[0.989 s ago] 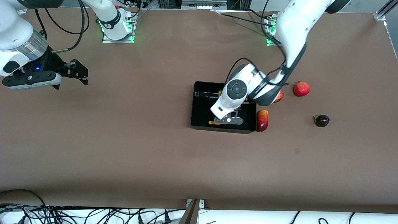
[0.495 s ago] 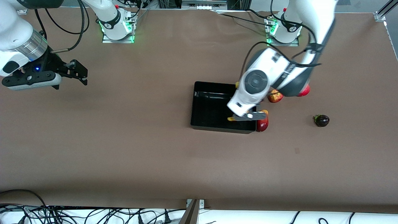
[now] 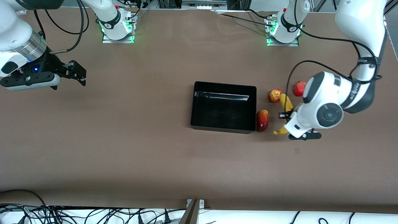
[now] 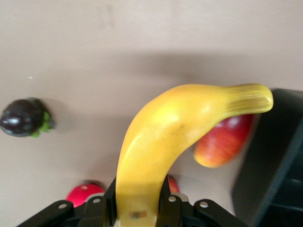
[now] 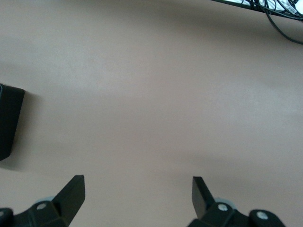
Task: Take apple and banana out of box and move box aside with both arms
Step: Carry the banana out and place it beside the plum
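Observation:
My left gripper [image 3: 286, 117] is shut on the yellow banana [image 3: 284, 104], which it holds in the air over the table beside the black box [image 3: 224, 84], toward the left arm's end. The left wrist view shows the banana [image 4: 165, 142] curving out from between the fingers of that gripper [image 4: 138, 201]. The small apple [image 3: 275, 95], red with yellow patches, lies on the table just under the banana's upper end. The box holds nothing. My right gripper [image 3: 79, 76] hangs open and waits at the right arm's end, its fingers [image 5: 71, 191] wide apart over bare table.
A red-and-yellow mango [image 3: 262, 120] rests against the box's wall on the left arm's side. A red pomegranate [image 3: 299, 88] lies beside the apple. A dark purple fruit [image 4: 23, 117] with a green stem lies farther toward the left arm's end. Cables hang at the front edge.
The left arm has carried the banana from over the box out past its wall toward the left arm's end of the table. The right arm has not moved.

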Robot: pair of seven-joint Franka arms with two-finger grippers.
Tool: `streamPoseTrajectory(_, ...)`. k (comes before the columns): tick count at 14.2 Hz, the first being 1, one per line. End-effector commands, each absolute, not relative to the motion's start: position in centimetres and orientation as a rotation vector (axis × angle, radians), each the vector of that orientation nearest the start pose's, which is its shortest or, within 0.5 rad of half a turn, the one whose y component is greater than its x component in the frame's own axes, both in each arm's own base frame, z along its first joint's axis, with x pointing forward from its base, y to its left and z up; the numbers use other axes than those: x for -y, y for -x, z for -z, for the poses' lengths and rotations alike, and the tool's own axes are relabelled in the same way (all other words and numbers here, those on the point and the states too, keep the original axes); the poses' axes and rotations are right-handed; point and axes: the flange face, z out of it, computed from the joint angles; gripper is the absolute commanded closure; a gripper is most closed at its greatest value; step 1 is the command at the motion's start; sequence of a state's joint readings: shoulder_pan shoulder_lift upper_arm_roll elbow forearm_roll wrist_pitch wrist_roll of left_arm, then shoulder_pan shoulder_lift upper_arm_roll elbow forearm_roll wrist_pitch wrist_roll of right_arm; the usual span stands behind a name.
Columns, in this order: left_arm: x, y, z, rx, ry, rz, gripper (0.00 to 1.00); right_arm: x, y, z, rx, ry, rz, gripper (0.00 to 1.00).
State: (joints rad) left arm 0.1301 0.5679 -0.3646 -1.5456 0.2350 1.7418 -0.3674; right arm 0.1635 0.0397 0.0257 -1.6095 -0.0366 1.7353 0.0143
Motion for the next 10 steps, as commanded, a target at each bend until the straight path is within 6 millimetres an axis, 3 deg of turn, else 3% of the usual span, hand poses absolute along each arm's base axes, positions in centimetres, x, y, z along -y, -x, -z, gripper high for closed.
streamPoseTrajectory(1,7.1,-65.9,-27.4,0.067,3.007,-0.467,0.99,-11.1,-58.1,-57.8,0.308,3.169,0.086,0.00)
streamPoseTrajectory(4,3.3,-66.8,-23.0,-0.118,3.031,-0.439,0.98,-11.3,-58.3,-56.9,0.316,3.175,0.058,0.00)
streamPoseTrajectory(6,1.2,-67.3,-21.5,-0.218,2.993,-0.395,0.93,-12.3,-58.2,-56.6,0.345,3.174,0.047,0.00)
streamPoseTrajectory(7,0.8,-67.2,-20.9,-0.273,2.989,-0.388,0.84,-13.0,-58.0,-56.6,0.367,3.172,0.040,0.00)
streamPoseTrajectory(9,0.6,-67.1,-19.2,-0.302,3.001,-0.371,0.54,-13.9,-57.6,-56.4,0.401,3.170,0.011,0.00)
streamPoseTrajectory(10,0.2,-67.1,-18.8,-0.293,3.001,-0.372,0.09,-14.9,-57.3,-55.0,0.430,3.172,-0.075,0.00)
